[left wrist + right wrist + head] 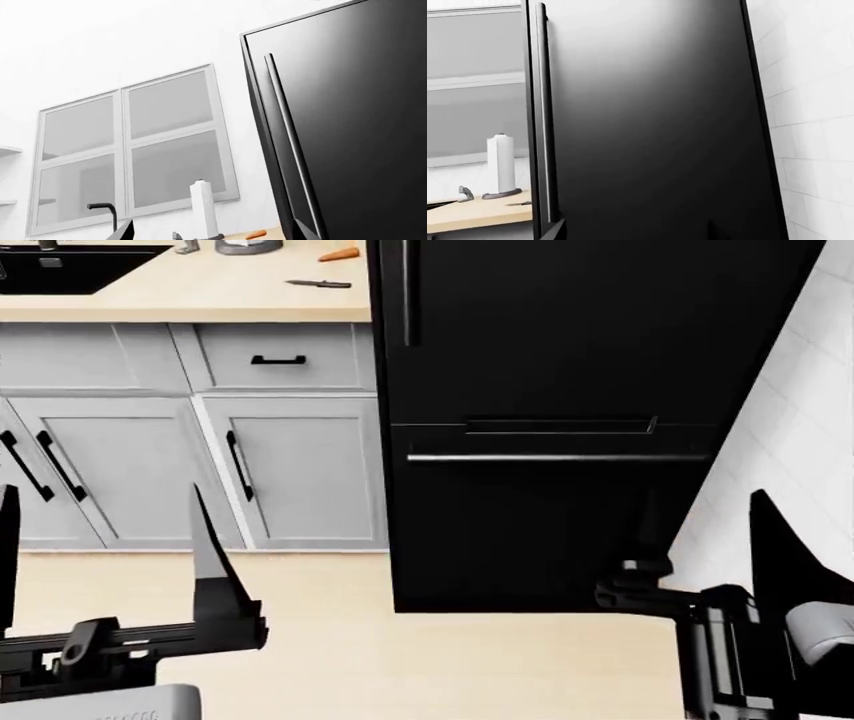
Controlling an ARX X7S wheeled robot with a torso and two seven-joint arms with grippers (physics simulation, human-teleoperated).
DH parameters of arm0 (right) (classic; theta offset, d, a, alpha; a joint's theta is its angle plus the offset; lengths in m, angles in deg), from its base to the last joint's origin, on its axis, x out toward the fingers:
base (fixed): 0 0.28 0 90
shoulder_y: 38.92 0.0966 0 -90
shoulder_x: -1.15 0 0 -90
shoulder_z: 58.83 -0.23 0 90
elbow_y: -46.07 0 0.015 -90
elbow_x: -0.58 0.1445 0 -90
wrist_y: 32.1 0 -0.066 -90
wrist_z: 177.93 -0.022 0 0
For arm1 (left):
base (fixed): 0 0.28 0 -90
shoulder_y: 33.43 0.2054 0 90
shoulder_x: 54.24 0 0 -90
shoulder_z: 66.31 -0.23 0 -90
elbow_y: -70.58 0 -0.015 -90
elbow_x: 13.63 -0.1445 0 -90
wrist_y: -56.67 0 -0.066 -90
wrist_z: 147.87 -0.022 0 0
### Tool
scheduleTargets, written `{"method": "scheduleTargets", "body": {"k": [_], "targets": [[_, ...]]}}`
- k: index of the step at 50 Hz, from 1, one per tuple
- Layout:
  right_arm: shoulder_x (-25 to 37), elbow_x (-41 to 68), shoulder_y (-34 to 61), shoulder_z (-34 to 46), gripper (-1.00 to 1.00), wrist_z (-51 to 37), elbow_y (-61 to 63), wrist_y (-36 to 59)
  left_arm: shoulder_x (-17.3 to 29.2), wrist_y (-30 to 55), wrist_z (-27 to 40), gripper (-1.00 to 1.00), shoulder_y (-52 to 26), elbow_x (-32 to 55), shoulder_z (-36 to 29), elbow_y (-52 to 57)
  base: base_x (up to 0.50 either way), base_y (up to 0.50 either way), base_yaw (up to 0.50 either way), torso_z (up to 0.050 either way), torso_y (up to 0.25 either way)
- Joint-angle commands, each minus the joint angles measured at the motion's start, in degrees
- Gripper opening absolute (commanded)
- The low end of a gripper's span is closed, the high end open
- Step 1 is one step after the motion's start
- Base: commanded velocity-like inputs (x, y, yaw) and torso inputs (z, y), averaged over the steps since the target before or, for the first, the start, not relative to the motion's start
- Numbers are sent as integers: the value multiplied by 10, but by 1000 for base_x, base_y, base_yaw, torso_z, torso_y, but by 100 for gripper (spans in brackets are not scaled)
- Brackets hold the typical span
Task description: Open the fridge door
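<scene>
From the left wrist, the fridge door [353, 130] filled one side of the picture, flush with its frame, its long bar handle [290, 145] untouched. A window and a paper towel roll [203, 207] on the counter stood beyond. Only the fingertips of the left gripper [213, 235] showed, spread apart with nothing between them.

From the head, the door [587, 330] stood shut above the lower drawer [534, 530], just beside the counter's right end. The left gripper [100, 570] hung released, well short of the cabinets; the right gripper [707, 540] was likewise unclenched and empty, low in front of the drawer.

From the right wrist, the door [654, 120] showed closed, the handle [542, 115] along its counter-side edge, no finger on it.

I judged nothing done: reaching, gripping the handle and swinging all remained.
</scene>
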Motion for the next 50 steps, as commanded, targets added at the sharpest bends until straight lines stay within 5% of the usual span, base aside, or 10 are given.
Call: {"method": "scheduleTargets", "body": {"k": [1, 34, 50], "targets": [[8, 3, -13, 4, 100, -5, 9, -14, 8, 5, -4, 100, -7, 17, -7, -5, 0, 0, 0, 50, 0], [26, 3, -12, 20, 100, -22, -2, -28, 22, -3, 4, 100, -4, 28, -14, -7, 0, 0, 0, 50, 0], [35, 11, -9, 27, 100, -23, -17, -30, 26, -9, 12, 100, 0, 29, -16, -9, 248, 250, 0, 0, 0]]}}
